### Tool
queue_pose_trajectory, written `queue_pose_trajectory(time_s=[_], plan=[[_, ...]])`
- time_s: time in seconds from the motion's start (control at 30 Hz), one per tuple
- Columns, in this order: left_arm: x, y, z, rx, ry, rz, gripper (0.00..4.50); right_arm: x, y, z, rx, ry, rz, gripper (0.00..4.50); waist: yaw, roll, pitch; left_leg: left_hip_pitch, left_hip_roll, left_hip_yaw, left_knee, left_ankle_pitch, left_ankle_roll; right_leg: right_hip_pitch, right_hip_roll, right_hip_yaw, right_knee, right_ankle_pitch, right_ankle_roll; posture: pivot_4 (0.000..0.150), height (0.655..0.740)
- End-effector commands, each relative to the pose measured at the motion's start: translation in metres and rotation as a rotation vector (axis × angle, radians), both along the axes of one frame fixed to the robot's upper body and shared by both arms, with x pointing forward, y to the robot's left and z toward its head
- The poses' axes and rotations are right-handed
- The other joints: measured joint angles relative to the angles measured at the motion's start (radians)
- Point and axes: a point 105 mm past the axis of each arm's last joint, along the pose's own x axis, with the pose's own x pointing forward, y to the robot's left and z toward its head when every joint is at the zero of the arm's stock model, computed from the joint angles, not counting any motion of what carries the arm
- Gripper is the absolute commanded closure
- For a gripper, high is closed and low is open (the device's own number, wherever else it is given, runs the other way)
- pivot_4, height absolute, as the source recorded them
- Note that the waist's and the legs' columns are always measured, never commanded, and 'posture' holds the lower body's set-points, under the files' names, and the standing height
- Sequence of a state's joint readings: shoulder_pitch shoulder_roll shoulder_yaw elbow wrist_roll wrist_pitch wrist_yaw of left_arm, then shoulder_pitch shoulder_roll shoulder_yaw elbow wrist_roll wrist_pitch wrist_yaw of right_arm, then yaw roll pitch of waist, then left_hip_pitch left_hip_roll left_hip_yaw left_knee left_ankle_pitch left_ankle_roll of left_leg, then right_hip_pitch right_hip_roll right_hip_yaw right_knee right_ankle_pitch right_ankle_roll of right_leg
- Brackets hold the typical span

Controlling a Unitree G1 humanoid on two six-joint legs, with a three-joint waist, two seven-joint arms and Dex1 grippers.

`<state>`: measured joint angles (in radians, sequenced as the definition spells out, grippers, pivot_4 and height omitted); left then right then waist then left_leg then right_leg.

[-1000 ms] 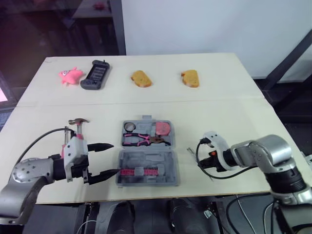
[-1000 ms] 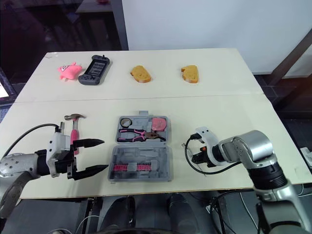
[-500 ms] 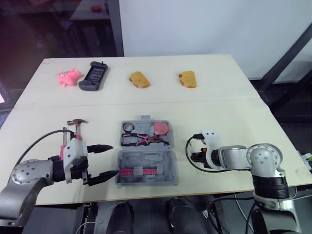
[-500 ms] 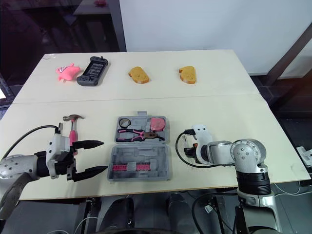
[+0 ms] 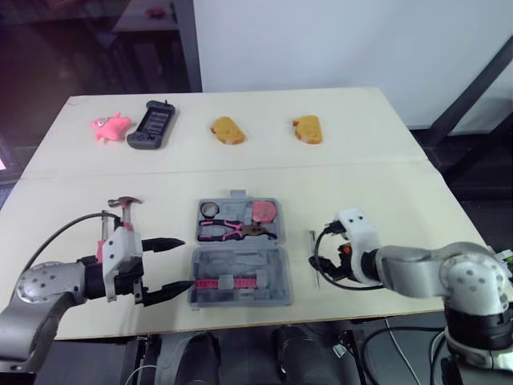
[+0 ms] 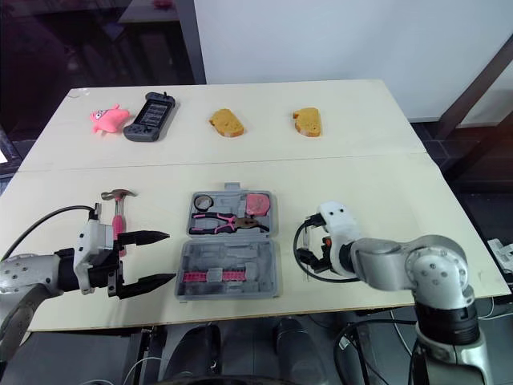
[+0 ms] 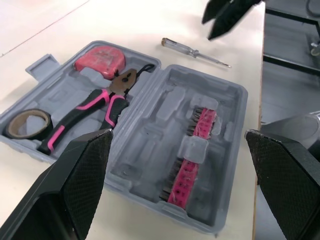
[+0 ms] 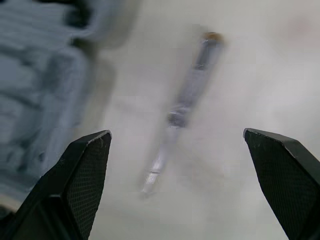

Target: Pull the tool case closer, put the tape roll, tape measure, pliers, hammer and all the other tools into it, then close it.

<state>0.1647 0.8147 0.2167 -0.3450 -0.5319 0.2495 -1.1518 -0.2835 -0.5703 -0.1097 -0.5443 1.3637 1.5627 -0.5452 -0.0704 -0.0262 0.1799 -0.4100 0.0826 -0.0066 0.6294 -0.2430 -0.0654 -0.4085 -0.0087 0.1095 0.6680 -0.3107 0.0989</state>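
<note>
Fingers of the robot's right gripper stand wide apart above a slim, clear-handled screwdriver. It lies loose on the pale table, just beside the right edge of the open grey tool case.

The case lies flat near the table's front edge, between the two grippers. Its far half holds the tape roll, the pink-handled pliers and the pink tape measure. A pink strip of bits sits in the near half.

On the case's other side, the left gripper has its black fingers spread too and is held well above the table by the case's left side. One fingertip looks right at the rim, but it is above it and not touching.

The hammer lies on the table outside the case, just beyond the left gripper. Its head is at the far end, and its pink handle is partly hidden behind that gripper's wrist.

Well apart from all this, a pink toy, a dark handheld game console and two pieces of bread lie in a row along the table's far side.
</note>
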Motion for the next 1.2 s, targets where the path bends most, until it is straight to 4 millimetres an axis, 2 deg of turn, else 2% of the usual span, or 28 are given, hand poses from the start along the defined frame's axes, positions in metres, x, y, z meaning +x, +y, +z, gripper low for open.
queue_pose_trajectory(time_s=[0.03, 0.13, 0.27, 0.33, 0.43, 0.7, 0.9, 1.07, 1.17, 1.2], plan=[[0.0, 0.0, 0.006, 0.002, -0.024, -0.014, 0.0, -0.005, 0.014, 0.005, -0.005, -0.11, 0.001, 0.02, 0.001, 0.0, 0.0, 0.0, 0.0, 0.0, 0.0, 0.0, 0.0, 0.0, -0.001, 0.0, 0.0, 0.0, 0.0, 0.15, 0.74], [0.0, 0.001, 0.007, 0.005, -0.023, -0.016, 0.0, -0.002, 0.017, 0.006, -0.047, -0.228, -0.056, 0.02, 0.003, 0.0, 0.0, 0.0, -0.001, 0.001, 0.001, 0.0, 0.0, 0.001, -0.001, 0.0, -0.001, -0.002, -0.003, 0.15, 0.74], [0.001, 0.001, 0.007, 0.006, -0.023, -0.02, 0.0, -0.003, 0.015, -0.012, -0.054, -0.243, -0.156, 0.02, 0.002, 0.0, 0.0, 0.0, -0.001, 0.001, 0.001, 0.0, 0.0, 0.001, -0.001, 0.0, -0.001, -0.002, -0.003, 0.15, 0.74], [0.001, 0.001, 0.008, 0.008, -0.023, -0.024, 0.0, 0.003, 0.008, -0.016, -0.063, -0.275, -0.206, 0.02, 0.002, 0.0, 0.0, 0.0, -0.001, 0.001, 0.001, 0.0, 0.0, 0.001, -0.001, 0.001, -0.001, -0.002, -0.003, 0.15, 0.74], [0.001, 0.001, 0.009, 0.008, -0.023, -0.027, 0.0, 0.006, 0.004, -0.029, -0.049, -0.265, -0.249, 0.02, 0.001, 0.0, 0.0, 0.0, -0.001, 0.001, 0.001, 0.0, 0.0, 0.001, -0.001, 0.001, -0.001, -0.002, -0.003, 0.15, 0.74], [0.001, 0.001, 0.011, 0.014, -0.023, -0.038, 0.0, 0.003, 0.015, -0.065, -0.023, -0.216, -0.239, 0.02, 0.0, -0.001, -0.001, 0.0, 0.0, 0.001, 0.001, 0.0, 0.0, 0.001, -0.001, 0.001, -0.001, -0.002, -0.003, 0.15, 0.74], [0.001, 0.0, 0.011, 0.013, -0.024, -0.037, 0.0, 0.01, 0.005, -0.079, -0.034, -0.21, -0.292, 0.02, 0.001, -0.006, -0.004, 0.001, 0.0, 0.001, 0.001, 0.0, 0.0, 0.002, -0.001, 0.0, -0.001, -0.002, -0.003, 0.15, 0.74], [0.002, 0.001, 0.011, 0.015, -0.025, -0.034, 0.0, 0.001, -0.003, -0.092, -0.046, -0.137, -0.344, 0.02, 0.003, -0.011, -0.008, 0.002, 0.0, 0.001, 0.001, 0.0, 0.0, 0.003, -0.001, 0.0, -0.001, -0.002, -0.003, 0.15, 0.74], [0.001, 0.001, 0.011, 0.015, -0.024, -0.033, 0.0, -0.005, -0.007, -0.095, -0.055, -0.11, -0.359, 0.88, 0.009, -0.013, -0.011, 0.002, 0.0, 0.001, 0.002, 0.0, 0.0, 0.003, -0.001, 0.0, -0.001, -0.002, -0.003, 0.15, 0.74], [0.001, 0.001, 0.011, 0.015, -0.024, -0.033, 0.0, -0.007, -0.007, -0.095, -0.056, -0.103, -0.361, 1.39, 0.011, -0.013, -0.011, 0.002, 0.0, 0.001, 0.001, 0.0, 0.0, 0.003, -0.001, 0.0, -0.001, -0.002, -0.003, 0.15, 0.74]])
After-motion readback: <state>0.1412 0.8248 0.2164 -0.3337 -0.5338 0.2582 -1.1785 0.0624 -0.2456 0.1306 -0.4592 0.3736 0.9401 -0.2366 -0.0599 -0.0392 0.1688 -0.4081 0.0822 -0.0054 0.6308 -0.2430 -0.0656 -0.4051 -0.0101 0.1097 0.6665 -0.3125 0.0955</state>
